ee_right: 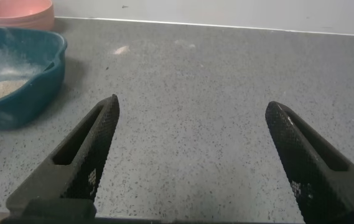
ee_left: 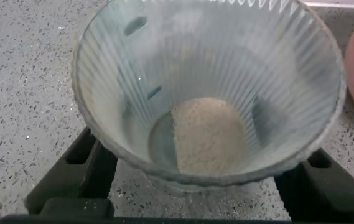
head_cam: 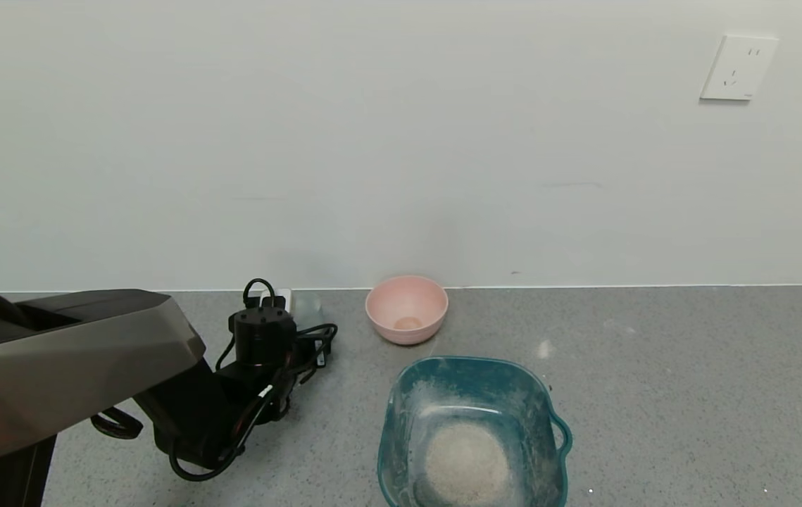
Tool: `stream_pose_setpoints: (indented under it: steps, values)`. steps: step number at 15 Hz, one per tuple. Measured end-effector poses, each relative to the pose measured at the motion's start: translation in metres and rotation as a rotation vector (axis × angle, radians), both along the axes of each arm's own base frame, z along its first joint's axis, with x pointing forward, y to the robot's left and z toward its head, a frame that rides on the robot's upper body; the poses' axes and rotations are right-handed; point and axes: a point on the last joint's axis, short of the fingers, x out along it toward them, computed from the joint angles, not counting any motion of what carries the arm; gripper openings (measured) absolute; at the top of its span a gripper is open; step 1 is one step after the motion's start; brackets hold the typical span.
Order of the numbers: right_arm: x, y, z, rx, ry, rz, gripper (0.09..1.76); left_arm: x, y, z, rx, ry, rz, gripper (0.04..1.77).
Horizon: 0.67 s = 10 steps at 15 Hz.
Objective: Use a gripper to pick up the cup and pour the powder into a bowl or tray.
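The cup (ee_left: 208,68), a clear ribbed glass with dusty walls, stands on the grey counter by the wall. It holds a small patch of beige powder (ee_left: 211,134). My left gripper (ee_left: 201,149) is open, with one black finger (ee_left: 86,155) on each side of the cup's base. In the head view the cup (head_cam: 307,310) shows just behind the left gripper (head_cam: 302,334). The teal basin (head_cam: 471,365) sits at the front centre with a round mound of powder (head_cam: 466,461). My right gripper (ee_right: 192,106) is open and empty above bare counter.
A pink bowl (head_cam: 406,308) stands by the wall, just right of the cup and behind the basin. The basin (ee_right: 37,87) and the pink bowl (ee_right: 18,12) also show in the right wrist view. A wall socket (head_cam: 738,67) is high on the right.
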Motion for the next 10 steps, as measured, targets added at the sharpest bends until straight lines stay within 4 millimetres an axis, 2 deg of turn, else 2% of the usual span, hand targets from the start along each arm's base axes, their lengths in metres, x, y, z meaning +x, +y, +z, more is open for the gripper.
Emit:
stream_pose_setpoints:
  steps: [6,10]
  values:
    - [0.000,0.000,0.000,0.000,0.000,0.000,1.71,-0.008,0.002,0.004,0.008,0.023,-0.002,1.61]
    - [0.000,0.000,0.000,0.000,0.000,0.000,1.71,-0.029,0.008,0.025,0.017,0.074,-0.019,1.65]
